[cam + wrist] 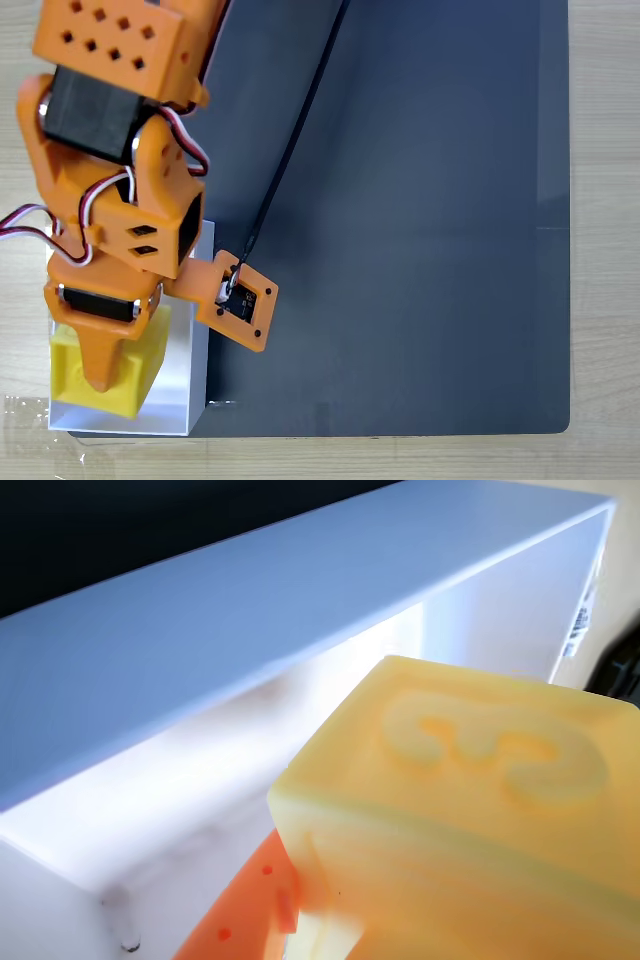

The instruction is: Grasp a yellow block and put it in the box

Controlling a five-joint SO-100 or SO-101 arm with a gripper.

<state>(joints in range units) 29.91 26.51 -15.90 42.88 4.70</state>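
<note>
My arm (120, 200) is orange printed plastic with black servos, perforated shell at 11 o'clock, red-white-black wires at 9, black cable toward 1 o'clock.

1. The fixed view looks straight down from above on the dark mat (420, 200), the orange arm (120, 200) and the box (190, 400) at lower left.
2. The wrist view sits very close, facing the box (300, 610) wall and the yellow block (480, 810).
3. Both share the box and the yellow block (140, 370).

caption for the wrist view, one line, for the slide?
Wrist view: yellow block with an embossed 3, held against an orange finger, inside the white box.
</note>
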